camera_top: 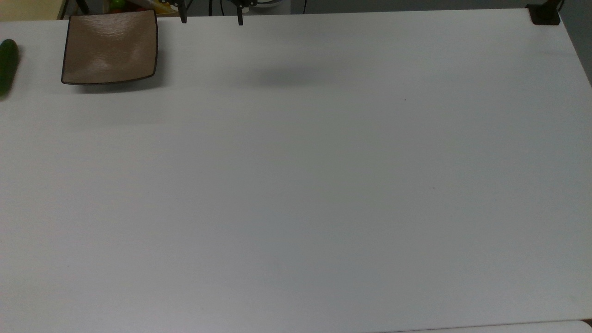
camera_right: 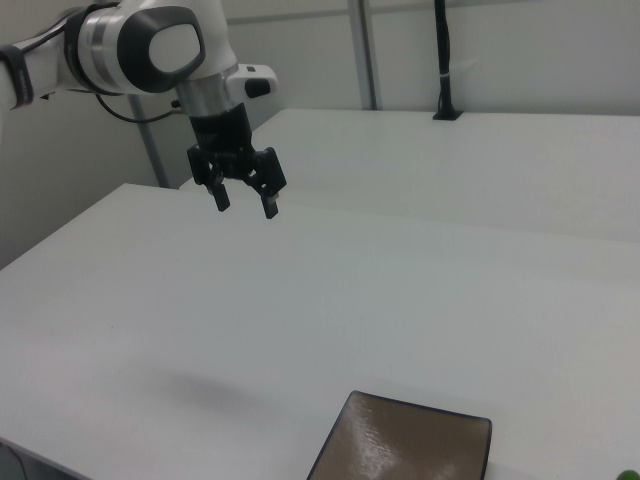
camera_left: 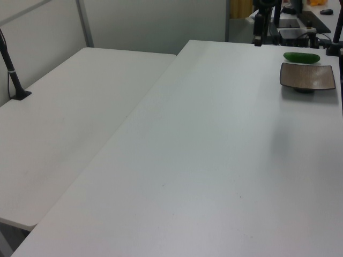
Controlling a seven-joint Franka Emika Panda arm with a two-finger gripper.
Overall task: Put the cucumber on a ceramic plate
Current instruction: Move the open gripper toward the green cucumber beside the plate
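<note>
Showing the task at its outset: cucumber point(camera_top: 8, 66) lying on the desk point(camera_top: 296, 185) near the far left corner in the top view, just beside the ceramic plate point(camera_top: 111, 48) but apart from it, not yet grasped. Plate bare, close to the desk's far edge in the top view; seen in the left view near the far right corner, with the cucumber just beyond it. Gripper point(camera_right: 244, 201) hovering well above the desk in the right view, well apart from both plate and cucumber, jaws spread wide and holding nothing. Fingertips pointing down, a faint shadow on the desk beneath. Remaining, by this evidence: reaching the cucumber, closing on it, lifting, carrying across the plate's rim, releasing. No brand, label or legible writing on plate, cucumber, arm or desk.
</note>
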